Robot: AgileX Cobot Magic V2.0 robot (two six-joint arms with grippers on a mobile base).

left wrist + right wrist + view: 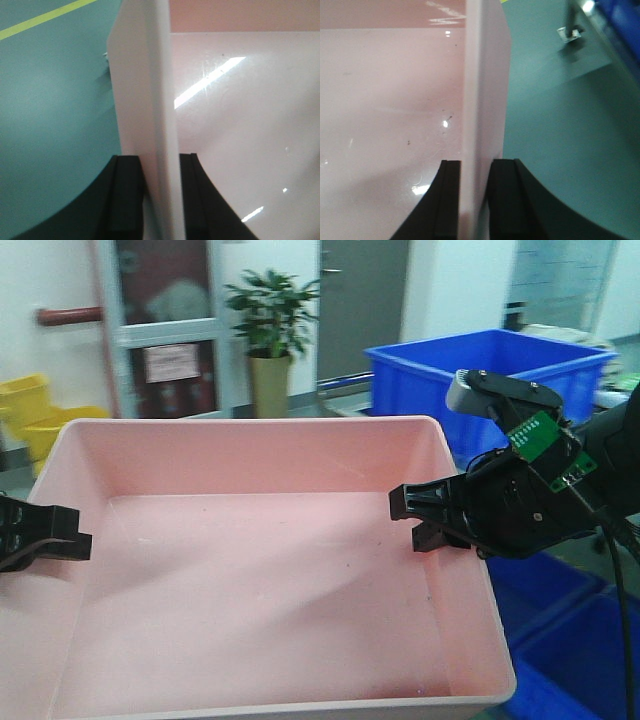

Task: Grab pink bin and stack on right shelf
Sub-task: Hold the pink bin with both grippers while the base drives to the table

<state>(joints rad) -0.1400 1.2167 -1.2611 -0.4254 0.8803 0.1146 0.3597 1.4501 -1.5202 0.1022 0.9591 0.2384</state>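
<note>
The pink bin [270,570] fills the front view, held up between both arms and empty inside. My left gripper [45,535] is shut on the bin's left wall; in the left wrist view [160,200] one finger is outside and one inside the wall [150,90]. My right gripper [425,515] is shut on the bin's right wall; in the right wrist view [472,200] the fingers straddle the wall [482,75]. The right shelf is out of view.
A large blue crate [490,380] stands behind the bin on the right, and more blue crates [570,640] sit low at right. A potted plant [270,335] and yellow bins [35,415] stand further back. Green floor [55,100] lies below.
</note>
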